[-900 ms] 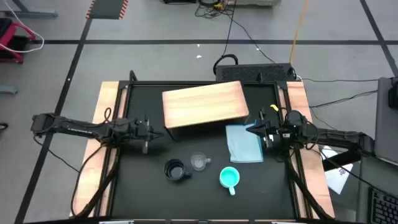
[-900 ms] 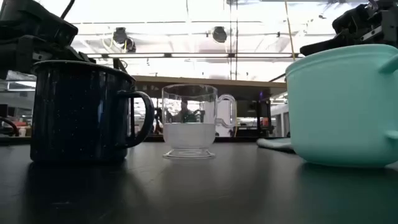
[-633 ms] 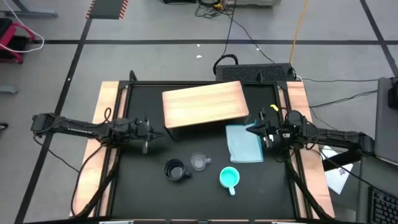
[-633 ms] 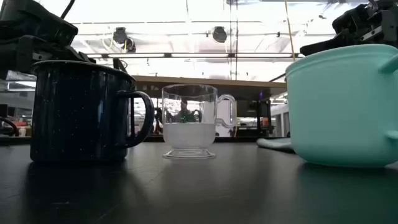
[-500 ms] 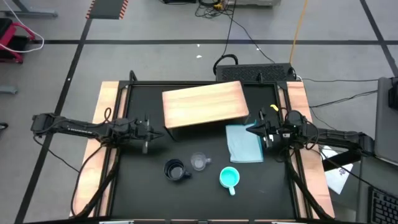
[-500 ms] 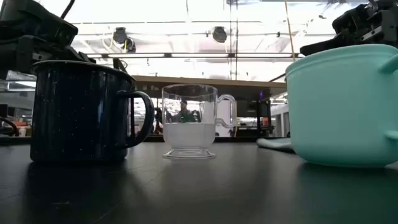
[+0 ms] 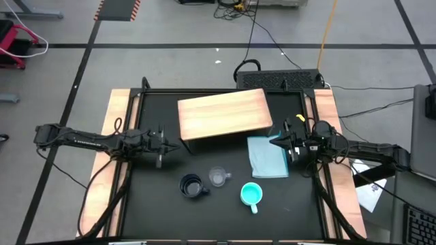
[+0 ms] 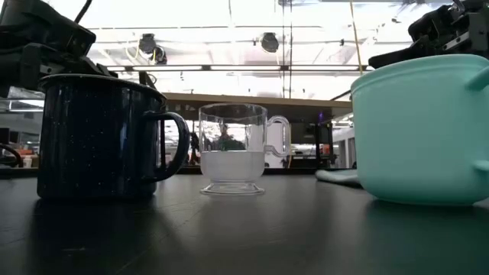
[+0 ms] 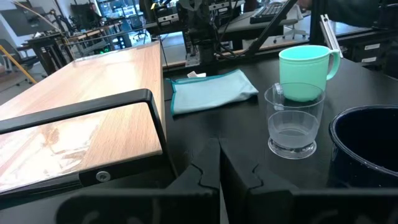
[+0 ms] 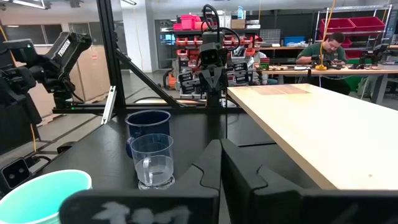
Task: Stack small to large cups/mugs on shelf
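Waiting: nothing has shifted over the last second, so stacking has not begun.
Left gripper and right gripper stay closed, empty; navy mug, glass cup, turquoise mug stand near the table's front edge, shelf bare.

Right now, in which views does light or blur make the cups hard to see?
Low view: bright ceiling lights behind leave the navy mug almost a silhouette, and the near turquoise mug looks soft. High view: even light, the glass cup faint. Right wrist view: the turquoise mug's rim is blurred.
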